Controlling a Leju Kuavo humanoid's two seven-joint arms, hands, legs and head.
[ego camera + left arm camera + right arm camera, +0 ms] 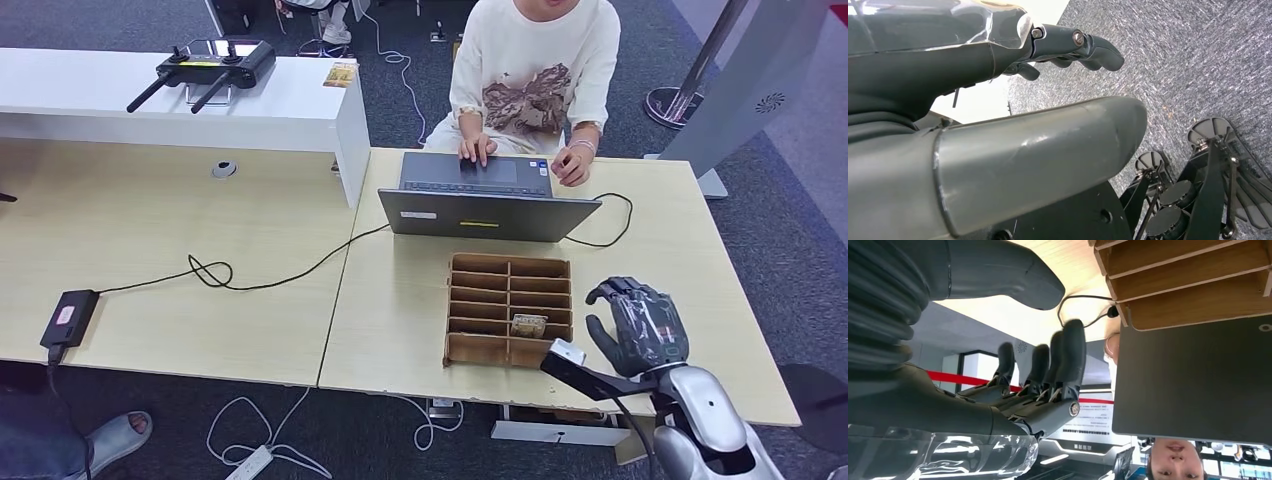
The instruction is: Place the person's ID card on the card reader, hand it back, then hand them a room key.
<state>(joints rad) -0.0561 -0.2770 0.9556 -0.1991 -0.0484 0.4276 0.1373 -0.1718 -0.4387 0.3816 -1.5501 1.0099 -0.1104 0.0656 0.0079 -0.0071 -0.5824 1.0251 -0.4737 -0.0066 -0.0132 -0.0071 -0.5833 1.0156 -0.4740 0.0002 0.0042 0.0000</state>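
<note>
My right hand (pixel 637 325) hovers over the table (pixel 400 300) just beside the wooden rack (pixel 509 310), on the side away from the black box (pixel 68 318). Its fingers are partly curled and it holds nothing. The right wrist view confirms this from behind: the fingers (pixel 1068 355) stand apart with only air between them and the thumb, and past them I see the rack's slats (pixel 1188 270) and the back of the laptop lid (pixel 1193 380).

My left hand (pixel 1068 47) hangs off the table over grey carpet (pixel 1198 60), its fingers nearly straight with nothing in them; the head view tells me nothing about it.

The head view gives me what the wrists cannot: the rack's compartments sit in two columns, and one small card (pixel 529 324) lies in a compartment of the column nearer my right hand, near the rack's front edge. I cannot tell whether it is a room key or an ID.

Beyond the rack is one open laptop (pixel 487 200), and beyond that one person (pixel 535 70) with one hand on the laptop and the other on the table beside it. One black cable (pixel 260 275) loops from the laptop toward the black box, well apart from the rack. I cannot say whether that box is the card reader.
</note>
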